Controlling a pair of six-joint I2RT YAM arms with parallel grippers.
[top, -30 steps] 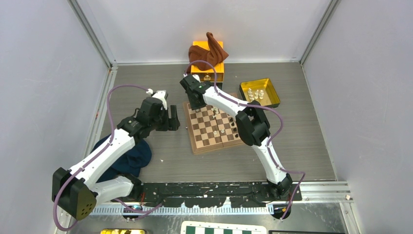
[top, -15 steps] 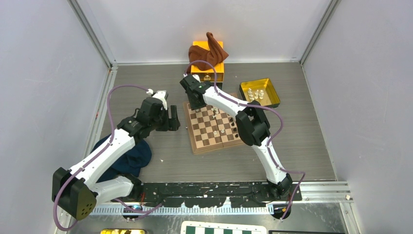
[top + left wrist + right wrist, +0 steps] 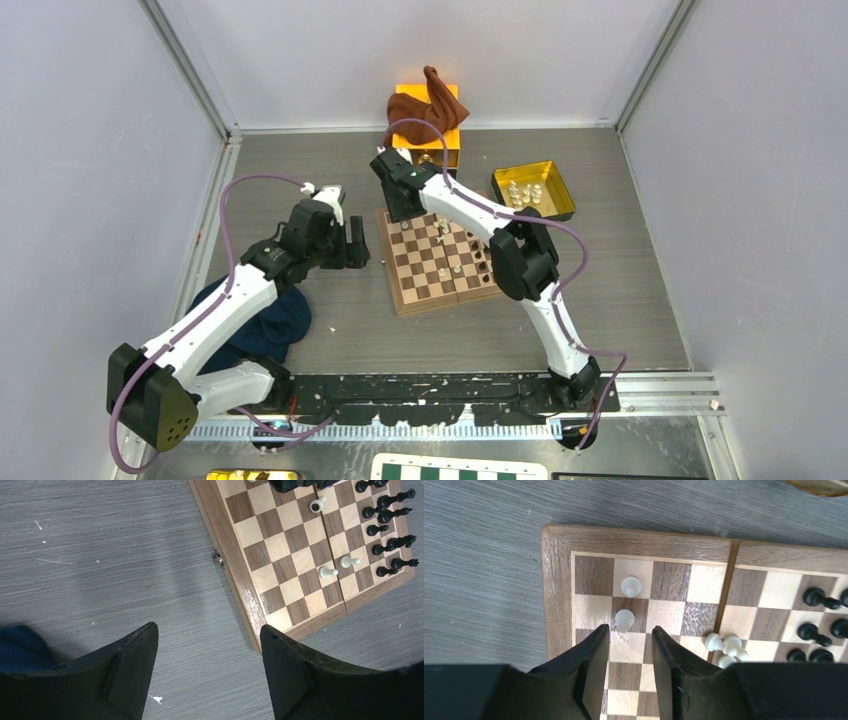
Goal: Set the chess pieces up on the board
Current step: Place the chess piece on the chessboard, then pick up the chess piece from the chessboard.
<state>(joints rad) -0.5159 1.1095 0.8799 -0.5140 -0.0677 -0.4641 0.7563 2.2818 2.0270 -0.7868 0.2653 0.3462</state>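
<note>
Nearest you, a green-and-white checkered board pokes in at the near edge. A dark blue cloth lies near left, partly under the left arm.

Left gripper: it hovers over bare table just left of the board, jaws wide apart, nothing between them.

The wooden board sits mid-table. Dark chess pieces are bunched along its right side, and a few white pawns stand loose on the middle squares.

Right gripper: it is over the board's far left corner, jaws apart and clamped on nothing. One white pawn stands just beyond the tips, a second one square farther on. Three white pieces huddle close to the right finger.

Far right is a yellow tray holding several white pieces. Farthest back, a brown cloth is draped over an orange box.
</note>
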